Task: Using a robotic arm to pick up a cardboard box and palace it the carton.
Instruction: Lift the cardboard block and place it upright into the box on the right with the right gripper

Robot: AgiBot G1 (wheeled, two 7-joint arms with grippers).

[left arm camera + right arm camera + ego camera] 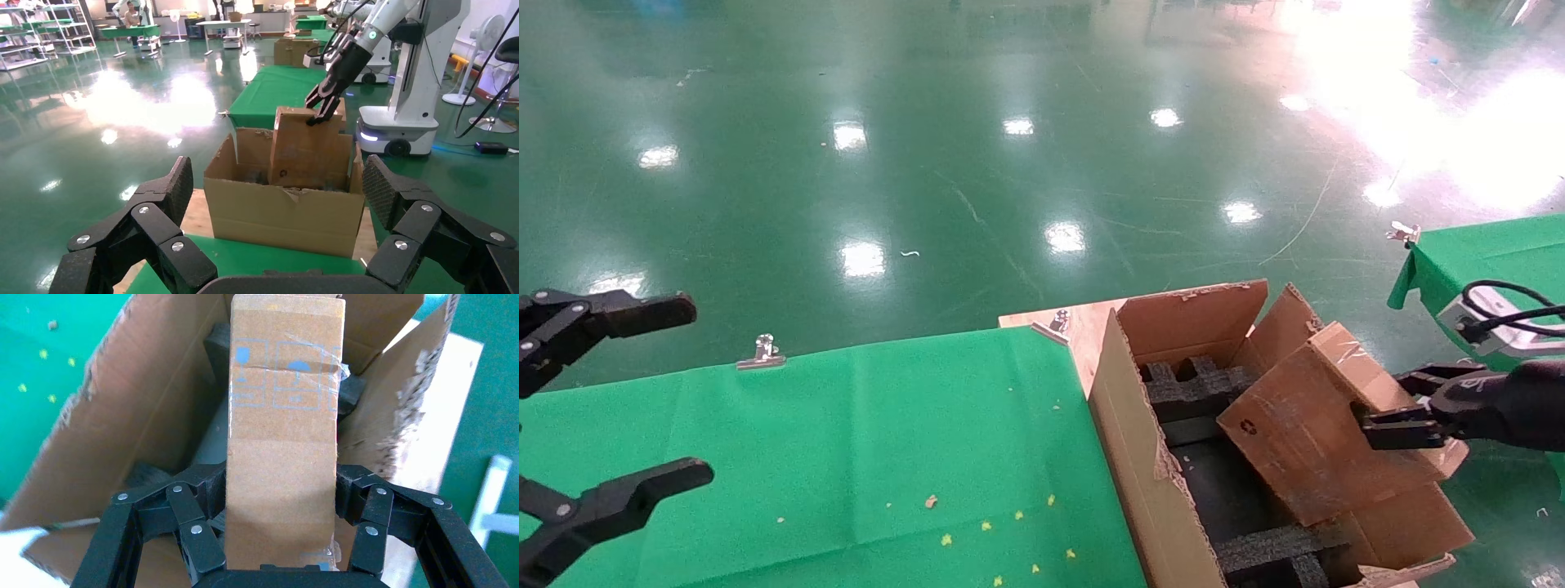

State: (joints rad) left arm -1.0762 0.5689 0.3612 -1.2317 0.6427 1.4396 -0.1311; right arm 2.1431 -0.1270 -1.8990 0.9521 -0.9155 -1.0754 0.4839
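Note:
My right gripper (1397,408) is shut on the small brown cardboard box (1303,433) and holds it tilted over the open carton (1140,465), its lower end down among the black foam inserts (1197,388). In the right wrist view the box (281,447) sits between both fingers (205,496), above the carton (122,416). The left wrist view shows the box (303,153) standing up out of the carton (281,211) with the right gripper (324,104) on its top. My left gripper (609,392) is open and empty at the far left.
The carton stands on a wooden board (1083,327) at the right end of the green-clothed table (846,457). Metal clips (762,351) hold the cloth's far edge. A second green table (1491,261) stands to the right. Shiny green floor lies beyond.

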